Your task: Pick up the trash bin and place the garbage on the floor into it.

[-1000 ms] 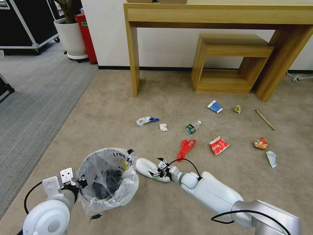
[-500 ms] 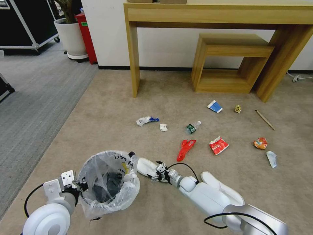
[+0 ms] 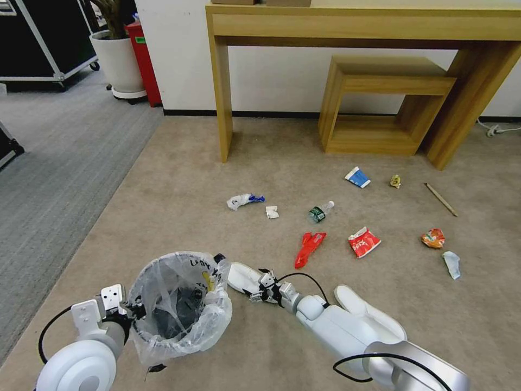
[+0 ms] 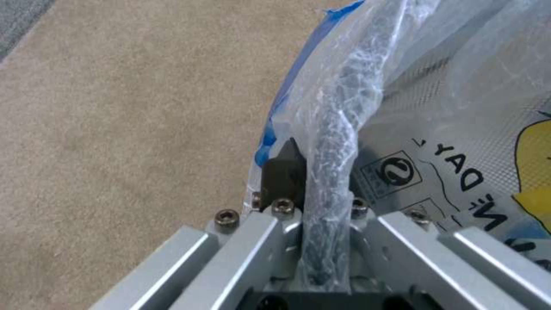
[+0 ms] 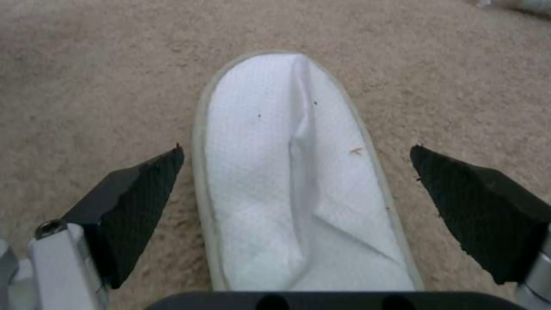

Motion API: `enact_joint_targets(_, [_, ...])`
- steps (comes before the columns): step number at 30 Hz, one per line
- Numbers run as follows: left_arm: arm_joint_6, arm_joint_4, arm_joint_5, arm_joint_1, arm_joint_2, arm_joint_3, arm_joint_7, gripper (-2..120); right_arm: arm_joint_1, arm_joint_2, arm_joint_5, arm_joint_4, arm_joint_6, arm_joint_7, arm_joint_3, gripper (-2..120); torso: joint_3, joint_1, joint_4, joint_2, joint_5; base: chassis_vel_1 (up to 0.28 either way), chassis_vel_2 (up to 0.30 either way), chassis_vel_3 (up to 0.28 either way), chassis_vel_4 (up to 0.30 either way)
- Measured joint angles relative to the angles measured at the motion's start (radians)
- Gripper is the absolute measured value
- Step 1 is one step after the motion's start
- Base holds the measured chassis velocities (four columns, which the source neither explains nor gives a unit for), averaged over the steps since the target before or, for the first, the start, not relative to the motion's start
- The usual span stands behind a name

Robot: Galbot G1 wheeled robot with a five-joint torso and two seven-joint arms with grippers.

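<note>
I've got the left gripper [image 4: 321,189] clamped on the bin [image 3: 179,304] rim, bag pinched between the fingers; bag print reads "DAY". The bin is lined with crinkly clear plastic and sits on the beige floor [image 3: 179,179]. Just right of the bin, the right gripper [image 5: 298,185] has its fingers apart either side of a white slipper [image 5: 292,172]. Past the bin: red wrapper [image 3: 309,247], green-label bottle [image 3: 320,212], red pack [image 3: 363,241], blue carton [image 3: 357,177], stick [image 3: 440,199], wooden table [image 3: 358,27].
</note>
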Motion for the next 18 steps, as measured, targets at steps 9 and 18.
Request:
enact_joint_targets(9, [0.000, 0.001, -0.001, -0.003, 0.006, 0.001, 0.000, 0, 0.008, 0.029, -0.011, -0.040, 0.014, -0.017, 0.041, 100, 0.000, 0.000, 0.0000, 0.000, 0.0000, 0.000, 0.000, 0.000, 0.000])
enact_joint_targets(18, [0.000, -0.001, -0.002, -0.004, 0.012, 0.002, 0.000, 0, 0.008, 0.048, -0.013, -0.061, 0.017, -0.025, 0.062, 100, 0.000, 0.000, 0.0000, 0.000, 0.0000, 0.000, 0.000, 0.000, 0.000])
